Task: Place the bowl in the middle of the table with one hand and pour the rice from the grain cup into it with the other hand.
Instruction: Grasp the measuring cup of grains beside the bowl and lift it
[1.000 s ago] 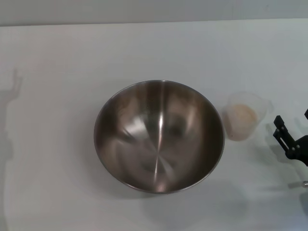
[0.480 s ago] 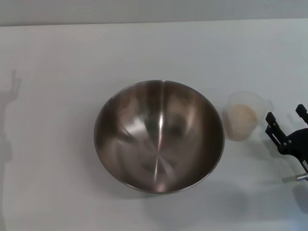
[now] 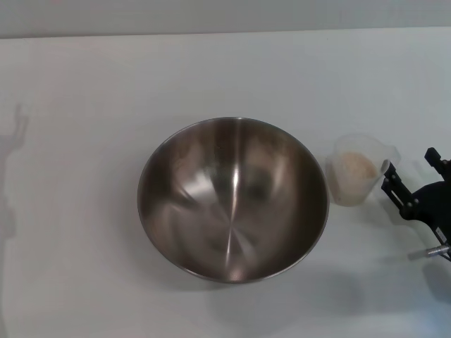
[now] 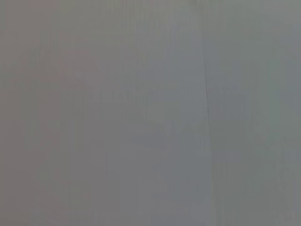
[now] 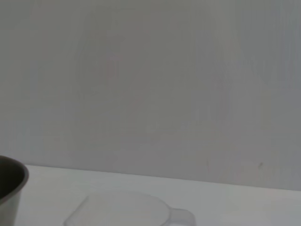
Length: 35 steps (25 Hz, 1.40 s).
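The steel bowl stands empty in the middle of the white table. The clear grain cup stands upright just to its right, with pale rice heaped inside. My right gripper is open at the right edge of the head view, its near finger close beside the cup's right side. In the right wrist view the cup's rim and the bowl's edge show low down. My left gripper is out of view; only its shadow falls at the table's left.
A grey wall runs behind the table's far edge. The left wrist view shows only a plain grey surface.
My right gripper has moved left and a little farther up the table, closing in on the grain cup's right side. The bowl and cup have not moved.
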Tool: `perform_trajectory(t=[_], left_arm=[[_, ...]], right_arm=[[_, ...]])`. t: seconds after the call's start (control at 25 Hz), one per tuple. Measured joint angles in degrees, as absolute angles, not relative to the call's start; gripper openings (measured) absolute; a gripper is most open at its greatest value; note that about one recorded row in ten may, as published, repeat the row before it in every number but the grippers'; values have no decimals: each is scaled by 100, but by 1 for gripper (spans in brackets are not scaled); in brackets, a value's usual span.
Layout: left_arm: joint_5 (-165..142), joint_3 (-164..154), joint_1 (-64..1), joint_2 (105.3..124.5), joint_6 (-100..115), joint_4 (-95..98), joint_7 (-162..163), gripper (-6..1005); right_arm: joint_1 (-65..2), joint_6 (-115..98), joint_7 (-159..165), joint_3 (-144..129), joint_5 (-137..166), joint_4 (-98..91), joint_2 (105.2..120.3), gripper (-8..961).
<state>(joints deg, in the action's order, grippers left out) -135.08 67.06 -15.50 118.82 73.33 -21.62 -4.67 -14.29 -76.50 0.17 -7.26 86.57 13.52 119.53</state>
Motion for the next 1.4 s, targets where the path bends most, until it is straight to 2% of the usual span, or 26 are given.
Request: perform_trajectory(t=[1.4], left_arm=[[-13509, 6719, -1550, 11883, 7321, -2020, -466, 829]], right_arm=[[-1614, -7583, -5, -685, 8640, 1310, 11953, 755]])
